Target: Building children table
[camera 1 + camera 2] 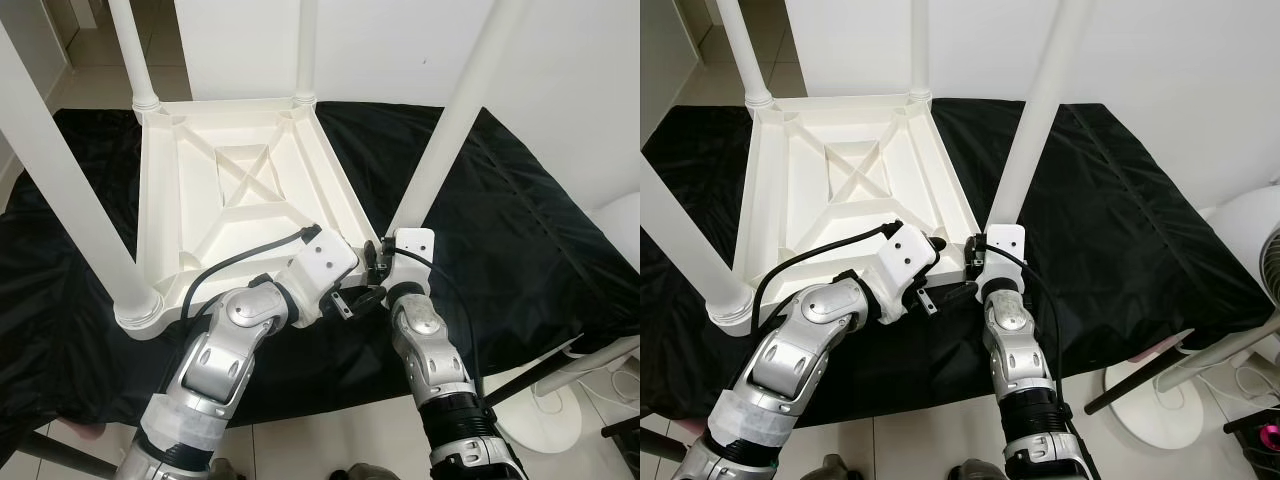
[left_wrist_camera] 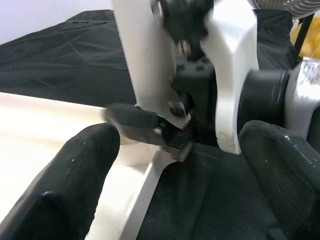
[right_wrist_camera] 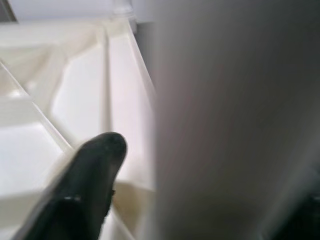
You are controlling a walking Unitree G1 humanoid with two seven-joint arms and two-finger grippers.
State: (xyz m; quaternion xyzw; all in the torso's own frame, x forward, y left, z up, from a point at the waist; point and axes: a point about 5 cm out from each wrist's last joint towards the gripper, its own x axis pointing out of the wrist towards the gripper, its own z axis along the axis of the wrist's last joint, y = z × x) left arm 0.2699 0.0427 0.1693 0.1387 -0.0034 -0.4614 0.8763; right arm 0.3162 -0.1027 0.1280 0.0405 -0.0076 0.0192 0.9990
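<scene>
Four legs are standing up from the upside-down table top point(image 1: 240, 190), which lies on a black cloth point(image 1: 500, 240) over a work table. You're at its near right corner, where the fourth leg point(image 1: 455, 120) stands up like the rest.

Your right gripper point(image 3: 200, 165) is at the foot of that leg. In the right wrist view the leg stands clear of one black finger point(image 3: 90, 180) with the other dark at the far side, so the gripper looks open round the leg. Your left gripper point(image 2: 175, 160) is spread wide and holding nothing; its two pads point(image 2: 75, 185) frame the right wrist housing and the table's edge, just beside that corner.

What I'd worry about: tilt the leg while pushing down and it could jam crooked or pop out of the socket. Both wrists are also nearly touching, so the cables there could snag. And a sideways shove might slide the whole top along the cloth.
</scene>
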